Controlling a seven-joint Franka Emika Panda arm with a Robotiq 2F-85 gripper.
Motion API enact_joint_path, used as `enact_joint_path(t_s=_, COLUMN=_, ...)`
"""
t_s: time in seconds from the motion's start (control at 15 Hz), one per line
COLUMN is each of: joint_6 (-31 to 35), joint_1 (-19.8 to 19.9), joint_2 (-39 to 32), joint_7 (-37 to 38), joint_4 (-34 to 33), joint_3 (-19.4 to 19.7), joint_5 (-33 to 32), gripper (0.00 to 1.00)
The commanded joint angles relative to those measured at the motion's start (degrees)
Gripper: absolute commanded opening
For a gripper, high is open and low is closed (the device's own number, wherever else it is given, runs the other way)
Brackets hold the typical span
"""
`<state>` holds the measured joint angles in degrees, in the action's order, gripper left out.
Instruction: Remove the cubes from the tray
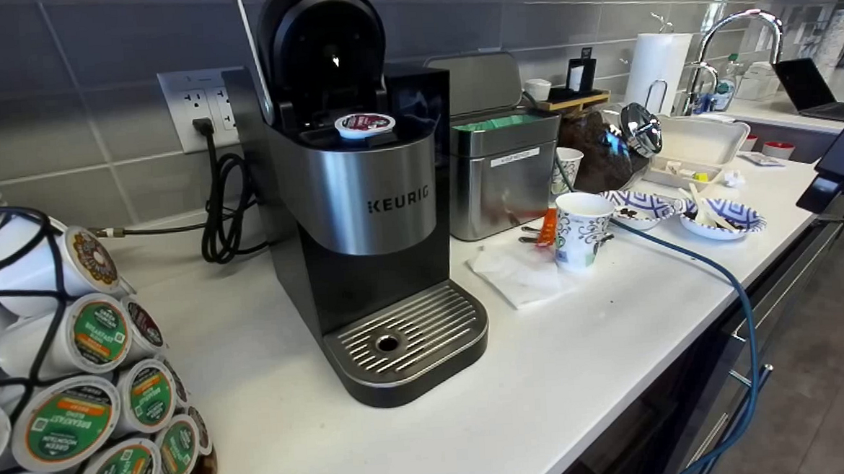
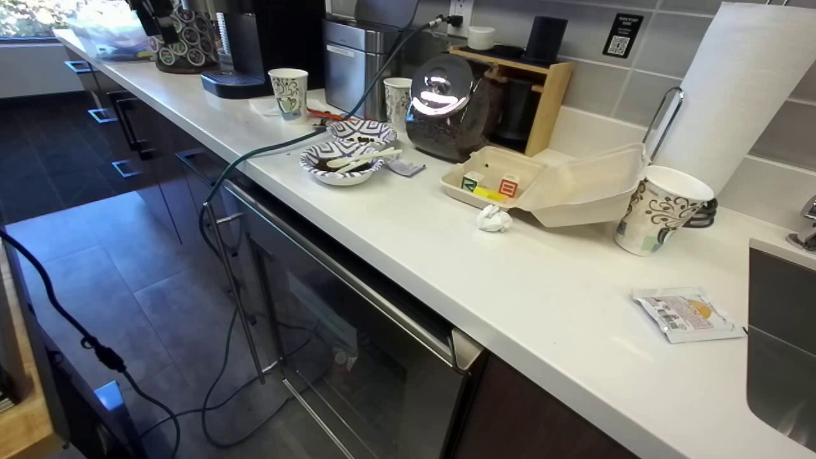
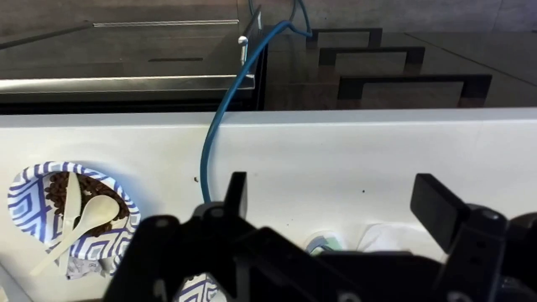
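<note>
Cubes [image 2: 472, 181], one with a green letter and one with a red, lie in the base of an open hinged tray [image 2: 510, 166] in an exterior view. A yellow piece [image 2: 489, 194] is just beside them; whether it counts as a cube I cannot tell. The tray stands between the front and wall edges of the bench [image 2: 554, 306], with a crumpled tissue [image 2: 494, 218] just beside it on the front-edge side. Removal, as I judge it, has yet to begin: both lettered cubes are left to take out.

In an exterior view the tray lies beyond the coffee maker [image 1: 362, 197], far along the bench. The yellow piece shows in it; the lettered cubes are too small to make out.

In the wrist view the gripper [image 3: 331, 195] has its fingers [image 3: 436, 209] well apart, with no cube between them. It hangs over the bench, inward from the front edge, with a paper bowl [image 3: 31, 209] off to one side. Reaching, grasping and lifting out look to be left.
</note>
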<state>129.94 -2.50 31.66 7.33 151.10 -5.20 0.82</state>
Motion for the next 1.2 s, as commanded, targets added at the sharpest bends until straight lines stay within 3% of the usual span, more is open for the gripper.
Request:
enact_joint_path(t_s=0.0, joint_6=7.58, joint_1=1.39, joint_2=7.04, joint_7=-7.21, joint_4=8.35, joint_3=9.66, joint_5=5.09, gripper=1.00)
enact_joint_path(t_s=0.13, joint_6=11.95, joint_1=2.42, joint_2=10.19, joint_7=-14.81, joint_4=12.02, joint_3=16.68, joint_5=7.07, gripper=1.00)
enact_joint_path(t_s=0.2, joint_6=11.13, joint_1=2.84, joint_2=6.65, joint_7=-18.88, joint_4=6.27, joint_3=20.73, joint_5=7.77, gripper=1.00)
enact_joint_path(t_s=0.4, joint_6=11.23, joint_1=4.15, joint_2=10.61, joint_7=-30.34, joint_4=6.49, joint_3=33.39, joint_5=11.62, gripper=1.00)
enact_joint_path(t_s=0.47, joint_6=11.41, joint_1=4.41, joint_2=7.52, joint_7=-25.34, joint_4=5.92, joint_3=27.25, joint_5=9.49, gripper=1.00)
enact_joint_path(t_s=0.6, joint_6=11.38, joint_1=5.25, joint_2=8.12, joint_7=-27.79, joint_4=5.64, joint_3=29.72, joint_5=9.72, gripper=1.00)
enact_joint_path(t_s=0.8, joint_6=11.41, joint_1=5.02, joint_2=7.83, joint_7=-26.30, joint_4=5.69, joint_3=26.86, joint_5=9.45, gripper=1.00)
enact_joint_path(t_s=1.13, joint_6=11.41, joint_1=5.02, joint_2=7.57, joint_7=-26.04, joint_4=5.69, joint_3=26.54, joint_5=9.44, gripper=1.00)
